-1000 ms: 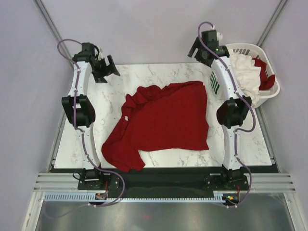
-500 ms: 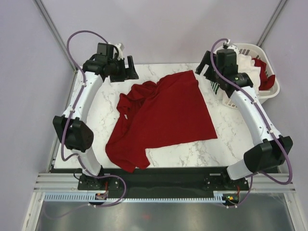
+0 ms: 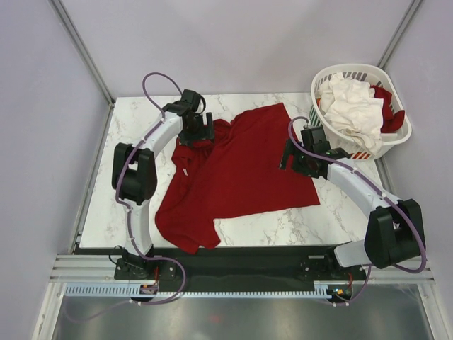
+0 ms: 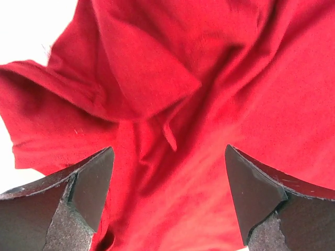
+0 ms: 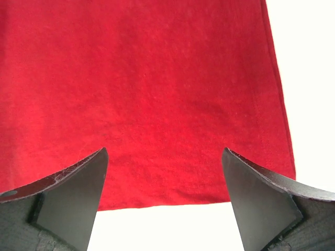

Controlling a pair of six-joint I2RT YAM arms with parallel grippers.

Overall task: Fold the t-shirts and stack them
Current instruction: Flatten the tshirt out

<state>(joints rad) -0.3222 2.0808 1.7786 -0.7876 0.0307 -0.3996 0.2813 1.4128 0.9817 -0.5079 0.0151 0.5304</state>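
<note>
Top view. One t-shirt point(image 3: 241, 177) lies spread on the table point(image 3: 134, 120) at frame centre. A laundry basket point(image 3: 354, 69) sits at upper right, by the table's far right corner, with crumpled t-shirts point(image 3: 354, 106) inside. The left gripper point(image 3: 197, 130) is above the shirt's upper-left part. The right gripper point(image 3: 291, 153) is above its right edge.

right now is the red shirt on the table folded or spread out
Spread out, not folded: the red t-shirt lies mostly flat on the table, rumpled only along one side.

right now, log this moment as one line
left gripper open over red t-shirt, bunched part | right gripper open over its edge | white t-shirt in basket | nothing folded
</note>
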